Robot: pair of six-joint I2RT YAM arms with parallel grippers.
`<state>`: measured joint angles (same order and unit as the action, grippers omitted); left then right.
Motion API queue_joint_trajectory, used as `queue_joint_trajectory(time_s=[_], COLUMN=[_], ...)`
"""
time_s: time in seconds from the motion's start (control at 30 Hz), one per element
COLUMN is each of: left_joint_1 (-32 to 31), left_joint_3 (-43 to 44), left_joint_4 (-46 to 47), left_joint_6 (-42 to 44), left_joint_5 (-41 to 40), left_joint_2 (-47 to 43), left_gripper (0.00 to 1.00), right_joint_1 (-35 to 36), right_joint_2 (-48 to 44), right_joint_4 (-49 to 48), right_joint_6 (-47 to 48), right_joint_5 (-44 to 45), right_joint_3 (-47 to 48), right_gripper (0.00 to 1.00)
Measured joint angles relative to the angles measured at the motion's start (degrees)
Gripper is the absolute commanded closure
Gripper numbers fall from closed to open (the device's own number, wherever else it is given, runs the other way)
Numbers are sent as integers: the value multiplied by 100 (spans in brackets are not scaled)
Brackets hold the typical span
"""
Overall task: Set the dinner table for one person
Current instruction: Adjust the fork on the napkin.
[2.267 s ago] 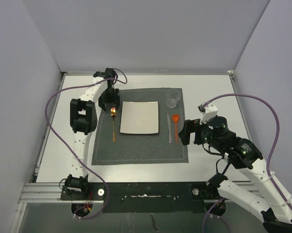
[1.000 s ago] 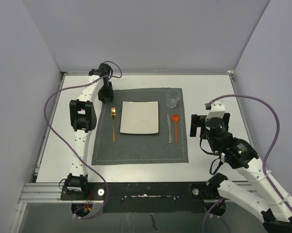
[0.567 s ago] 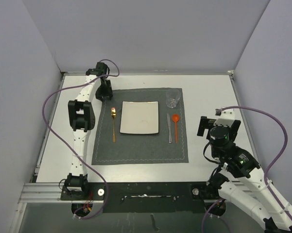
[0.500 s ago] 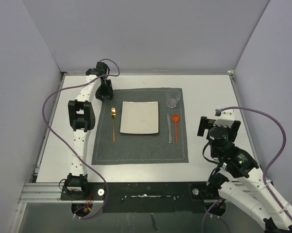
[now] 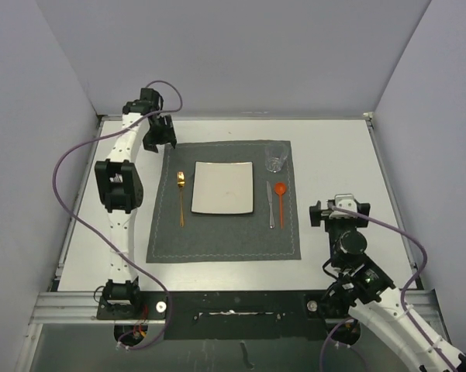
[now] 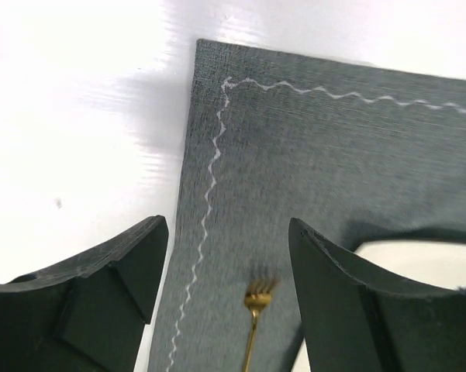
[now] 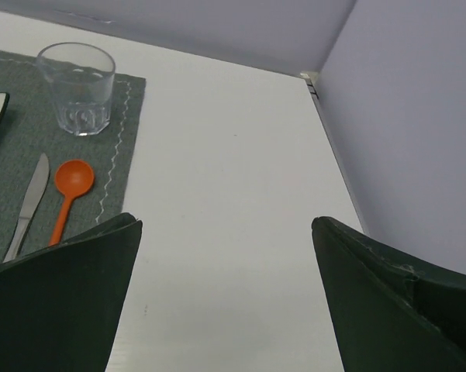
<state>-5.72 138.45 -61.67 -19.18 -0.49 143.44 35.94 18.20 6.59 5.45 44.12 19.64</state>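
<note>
Top external view: the white worktop spans the space between the walls and carries a grey placemat. On the mat lie a square plate, a gold fork to its left, and a knife, orange spoon and glass to its right. Left fingers, at the mat's far-left corner, stand apart and empty. Right fingers, beside the mat, are spread wide and empty.

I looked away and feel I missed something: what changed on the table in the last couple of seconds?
The left gripper, which was down at the gold fork's head, drew back to the placemat's far left corner, open and empty. The right gripper backed away from the orange spoon toward its base, open. Fork, plate, knife, spoon and glass stayed put.
</note>
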Motion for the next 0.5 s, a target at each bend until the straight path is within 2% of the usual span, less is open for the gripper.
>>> queue_joint_trajectory(time_s=[0.07, 0.13, 0.37, 0.5], left_joint_1=[50, 79, 177, 472], left_joint_3=[-155, -308, -1488, -2253], left_joint_4=[42, 103, 647, 931], left_joint_6=[-2, 4, 39, 17], left_joint_5=[85, 142, 361, 538], left_joint_2=[-367, -748, -2188, -2706], left_gripper=[35, 34, 29, 29], right_joint_1=[-79, -297, -2041, -2575], right_joint_2=[17, 511, 3950, 5344], right_joint_4=[-597, -1196, -3497, -4850], right_joint_6=[348, 538, 352, 356], right_joint_5=[-354, -741, -2275, -2841], right_joint_3=[-389, -647, -879, -1091], right_gripper=[2, 2, 2, 2])
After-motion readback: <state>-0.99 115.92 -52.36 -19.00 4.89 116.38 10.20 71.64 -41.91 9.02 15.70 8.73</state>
